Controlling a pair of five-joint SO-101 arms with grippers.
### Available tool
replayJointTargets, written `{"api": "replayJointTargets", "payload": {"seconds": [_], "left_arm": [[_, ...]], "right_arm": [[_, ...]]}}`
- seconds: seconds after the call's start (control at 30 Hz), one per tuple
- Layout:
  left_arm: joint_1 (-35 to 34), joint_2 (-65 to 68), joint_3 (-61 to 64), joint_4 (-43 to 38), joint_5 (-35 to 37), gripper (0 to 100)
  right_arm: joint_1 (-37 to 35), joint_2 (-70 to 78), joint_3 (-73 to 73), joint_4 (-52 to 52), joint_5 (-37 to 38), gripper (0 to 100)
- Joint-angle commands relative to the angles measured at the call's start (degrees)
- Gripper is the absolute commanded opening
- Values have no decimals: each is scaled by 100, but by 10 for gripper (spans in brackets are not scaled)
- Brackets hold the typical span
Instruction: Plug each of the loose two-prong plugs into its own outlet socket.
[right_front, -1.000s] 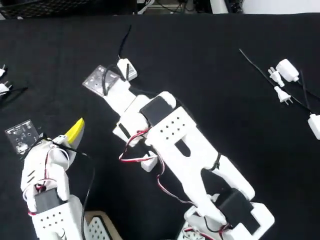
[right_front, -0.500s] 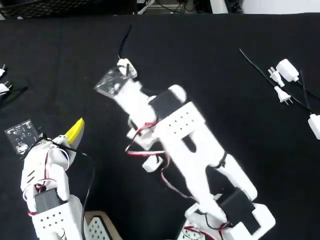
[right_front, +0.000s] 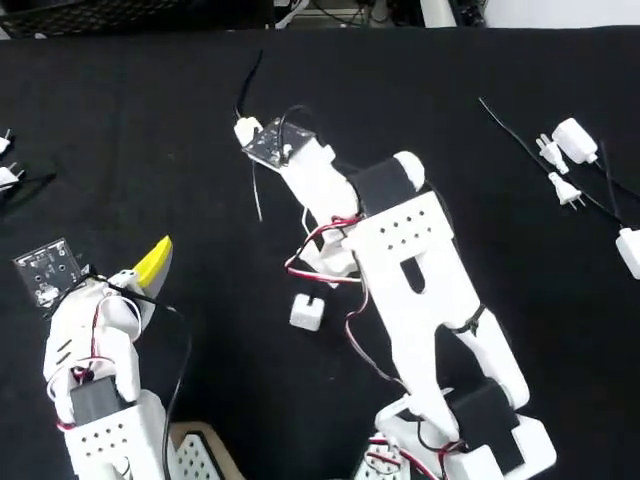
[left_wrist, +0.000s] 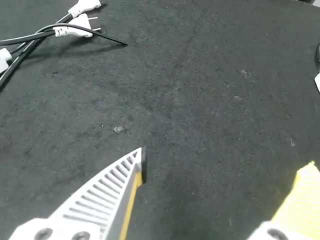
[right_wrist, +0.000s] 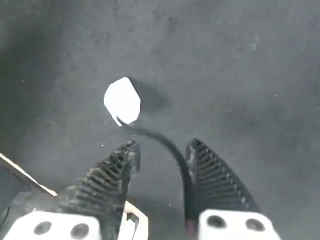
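- Swinging across the desk (right_front: 450, 90), the right arm (right_front: 400, 260) has turned over the last second. Its wrist was angled toward the left arm's side and now points at the far middle of the desk.
- Sitting where it was a second ago, the left arm (right_front: 95, 370) has not shifted. The left claw (left_wrist: 227, 157) is spread wide over bare desk and holds nothing, with two loose plugs (left_wrist: 75, 30) lying well apart from it.
- Ending that swing, the right claw (right_wrist: 163, 145) has its fingers apart and clamped on nothing. They straddle the black cord (right_wrist: 170, 145) just behind the white plug (right_wrist: 122, 100).
- A small white block (right_front: 307, 311), half covered by the arm a second ago, now lies in the open beside it. It may be a socket, but I cannot tell.
- The white plug has hardly moved. It lies flat on the desk at the far middle, unplugged.
- By my reading, the swing lined the arm up for a grasp. No plug is seated yet, so the task looks barely begun.
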Motion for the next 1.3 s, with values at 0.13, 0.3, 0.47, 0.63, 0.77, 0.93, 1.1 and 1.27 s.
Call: {"api": "replayJointTargets", "payload": {"seconds": [0.13, 0.3, 0.47, 0.63, 0.77, 0.93, 1.1, 1.27], "left_arm": [[75, -53, 75, -123, -26, 443], [75, -53, 75, -123, -26, 443], [75, -53, 75, -123, -26, 443], [75, -53, 75, -123, -26, 443], [75, -53, 75, -123, -26, 443], [75, -53, 75, -123, -26, 443], [75, -53, 75, -123, -26, 443], [75, -53, 75, -123, -26, 443]], "right_arm": [[44, -207, -409, 132, 44, 162], [193, -215, -1490, 105, 44, 163], [466, 57, -1930, 26, 53, 163], [633, 1200, -1095, -26, 35, 163], [413, 2220, -796, -536, -18, 163], [-79, 2993, -857, -1134, -747, 164], [-580, 3266, -884, -1231, -1415, 236], [-905, 3187, -848, -1055, -1468, 254]]}}
